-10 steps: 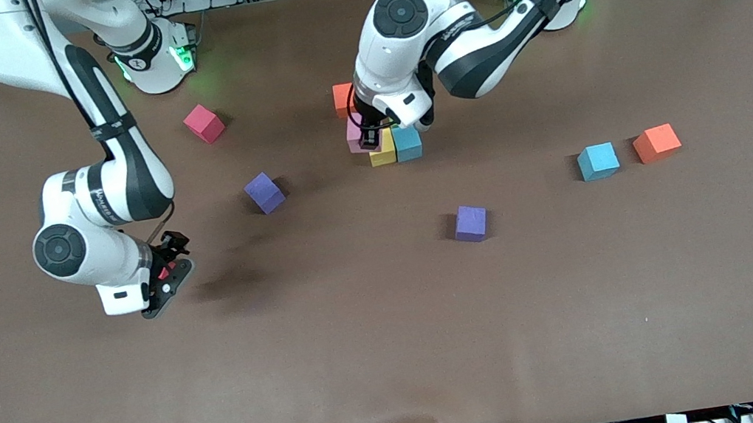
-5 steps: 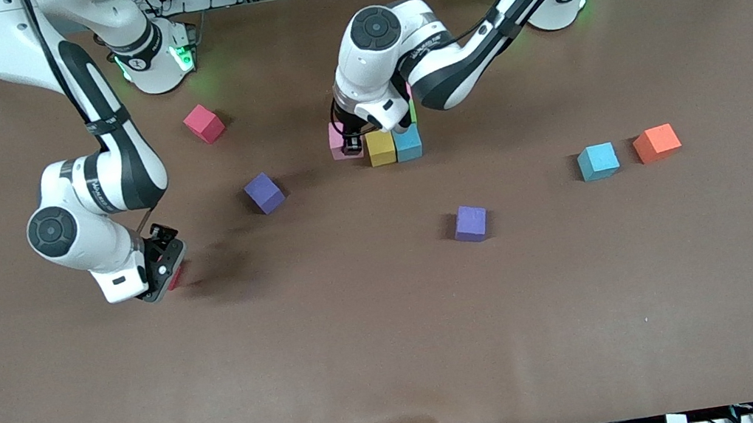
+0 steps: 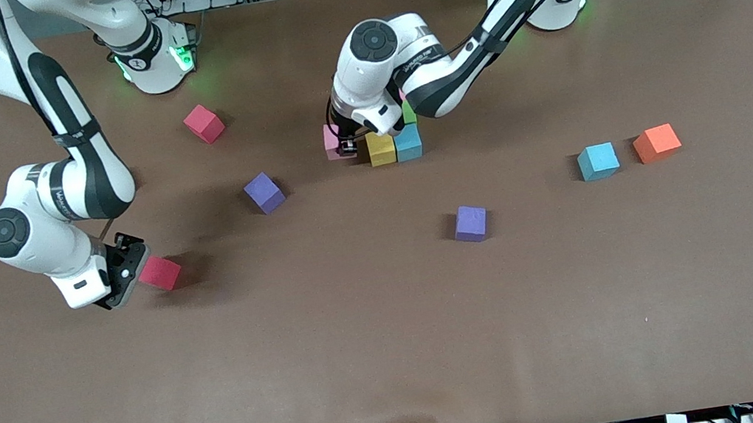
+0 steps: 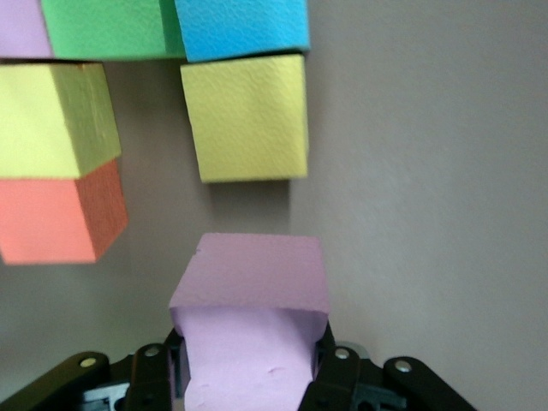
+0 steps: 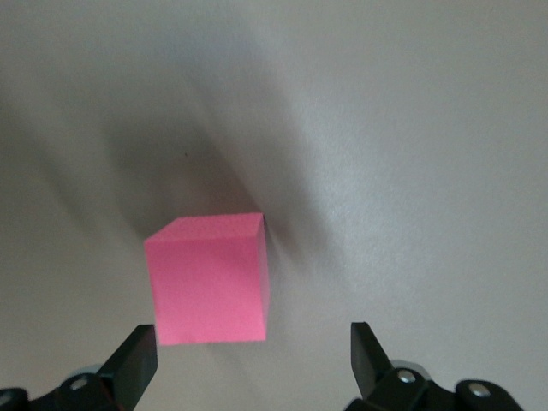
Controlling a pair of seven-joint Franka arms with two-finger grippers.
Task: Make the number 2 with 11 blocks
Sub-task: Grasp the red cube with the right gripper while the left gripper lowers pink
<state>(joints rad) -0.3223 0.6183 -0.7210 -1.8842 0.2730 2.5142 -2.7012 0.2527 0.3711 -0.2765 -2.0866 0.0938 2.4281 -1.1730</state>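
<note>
- The left gripper (image 3: pixel 350 142) is low at the middle of the brown table (image 3: pixel 396 343), fingers clamped on a pale pink matte foam cube (image 3: pixel 334 142); the left wrist view shows that cube (image 4: pixel 251 330) squeezed between the two black fingers.
- That pink cube sits just beside the yellow foam cube (image 3: pixel 381 149), toward the right arm's end, with a small gap showing between the two.
- The cluster so far: the yellow cube touches a light blue foam cube (image 3: pixel 408 143), and a green foam cube (image 3: pixel 409 112) peeks out from under the arm, farther from the front camera.
- The left wrist view adds a second yellow cube (image 4: pixel 53 120) touching an orange foam cube (image 4: pixel 58 218), both in the same cluster and apart from the first yellow one.
- No finished number 2: only these few cubes are grouped.
- The right gripper (image 3: pixel 120 268) is down near its own end of the table, fingers spread wide, holding nothing.
- A red-pink foam cube (image 3: pixel 159 273) rests on the table just beside that gripper; the right wrist view shows it (image 5: pixel 210 278) ahead of the open fingertips, nearer one of them.
- Loose cubes: another red-pink one (image 3: pixel 204 124), two purple ones (image 3: pixel 264 192) (image 3: pixel 471 223), and a light blue (image 3: pixel 597 161) and orange (image 3: pixel 657 143) pair near the left arm's end.
</note>
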